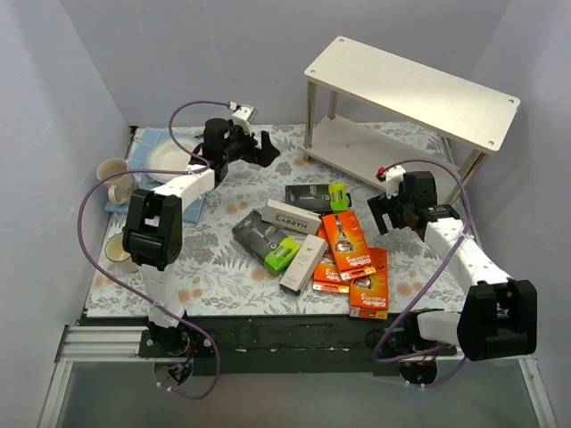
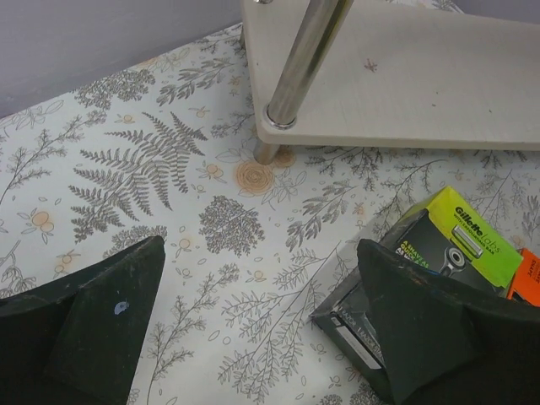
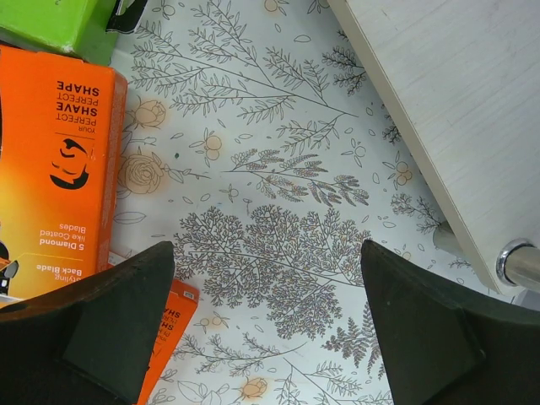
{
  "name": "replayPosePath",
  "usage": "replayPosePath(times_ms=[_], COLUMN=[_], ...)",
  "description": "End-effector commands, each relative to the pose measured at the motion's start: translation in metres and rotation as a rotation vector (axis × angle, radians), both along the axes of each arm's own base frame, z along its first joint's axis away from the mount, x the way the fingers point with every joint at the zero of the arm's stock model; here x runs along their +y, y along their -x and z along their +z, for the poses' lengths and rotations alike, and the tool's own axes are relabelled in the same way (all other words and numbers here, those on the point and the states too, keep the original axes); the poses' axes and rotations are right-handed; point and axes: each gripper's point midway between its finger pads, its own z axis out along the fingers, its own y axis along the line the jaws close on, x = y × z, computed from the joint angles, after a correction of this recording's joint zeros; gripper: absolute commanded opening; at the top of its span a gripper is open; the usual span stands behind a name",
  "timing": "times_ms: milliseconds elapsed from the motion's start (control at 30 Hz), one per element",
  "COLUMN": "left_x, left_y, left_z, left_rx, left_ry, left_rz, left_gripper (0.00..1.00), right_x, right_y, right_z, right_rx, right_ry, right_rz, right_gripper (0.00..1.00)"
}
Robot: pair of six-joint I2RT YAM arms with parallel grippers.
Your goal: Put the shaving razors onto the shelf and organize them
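The razor boxes lie in a pile mid-table: a black one with a lime end (image 1: 317,194), a grey Harry's one (image 1: 292,217), another black and lime one (image 1: 266,242), a white one (image 1: 303,264) and orange ones (image 1: 343,234) (image 1: 368,294). The shelf (image 1: 410,94) stands empty at the far right. My left gripper (image 1: 259,147) is open and empty above the cloth left of the shelf; its view shows the black and lime box (image 2: 456,245) and the shelf's lower board (image 2: 405,76). My right gripper (image 1: 385,212) is open and empty between the pile and the shelf, beside an orange box (image 3: 55,169).
Two mugs (image 1: 114,171) (image 1: 116,250) and a white plate (image 1: 165,159) on a blue cloth (image 1: 147,143) sit at the far left. A metal shelf leg (image 2: 304,59) stands close ahead of the left gripper. Another leg (image 3: 519,261) is right of the right gripper. Walls enclose the table.
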Motion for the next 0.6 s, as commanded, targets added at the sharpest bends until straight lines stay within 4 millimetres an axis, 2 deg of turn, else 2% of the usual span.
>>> replayPosePath(times_ms=[0, 100, 133, 167, 233, 300, 367, 400, 433, 467, 500, 533, 567], left_x=[-0.015, -0.02, -0.022, -0.025, -0.033, -0.043, -0.05, -0.058, -0.062, -0.066, -0.076, -0.079, -0.083], left_y=[-0.008, -0.018, -0.021, -0.026, -0.033, -0.038, -0.045, -0.048, -0.053, -0.055, -0.061, -0.067, -0.071], left_z=[0.026, 0.032, 0.036, 0.047, 0.042, 0.049, 0.045, 0.054, 0.046, 0.046, 0.057, 0.048, 0.048], left_rx=[-0.081, -0.117, -0.136, -0.162, -0.168, -0.195, -0.209, -0.235, -0.228, -0.234, -0.268, -0.262, -0.269], left_ry=[0.027, 0.051, 0.061, 0.071, 0.081, 0.1, 0.109, 0.118, 0.118, 0.121, 0.136, 0.137, 0.139], left_rz=[-0.033, -0.022, -0.024, -0.027, -0.043, -0.077, -0.086, -0.096, -0.1, -0.105, -0.108, -0.1, -0.086], left_gripper=[0.98, 0.98, 0.98, 0.97, 0.93, 0.9, 0.89, 0.89, 0.88, 0.88, 0.88, 0.88, 0.88], right_x=[0.005, 0.002, 0.002, 0.001, 0.009, 0.012, 0.017, 0.018, 0.018, 0.017, 0.014, 0.014, 0.012], right_y=[-0.014, -0.01, -0.01, -0.002, 0.005, 0.011, 0.018, 0.023, 0.026, 0.027, 0.033, 0.035, 0.037], right_z=[0.019, 0.019, 0.024, 0.021, 0.025, 0.026, 0.029, 0.029, 0.031, 0.032, 0.035, 0.038, 0.039], right_rx=[-0.061, -0.046, -0.051, -0.013, 0.004, 0.014, 0.022, 0.035, 0.035, 0.033, 0.039, 0.036, 0.038], right_ry=[-0.015, 0.018, 0.026, 0.037, 0.014, -0.001, -0.031, -0.039, -0.051, -0.055, -0.06, -0.064, -0.063], right_rz=[0.014, 0.044, 0.056, 0.072, 0.13, 0.145, 0.161, 0.163, 0.148, 0.135, 0.099, 0.092, 0.082], right_gripper=[0.99, 0.99, 0.99, 0.98, 0.98, 0.98, 0.98, 0.98, 0.98, 0.98, 0.97, 0.97, 0.98])
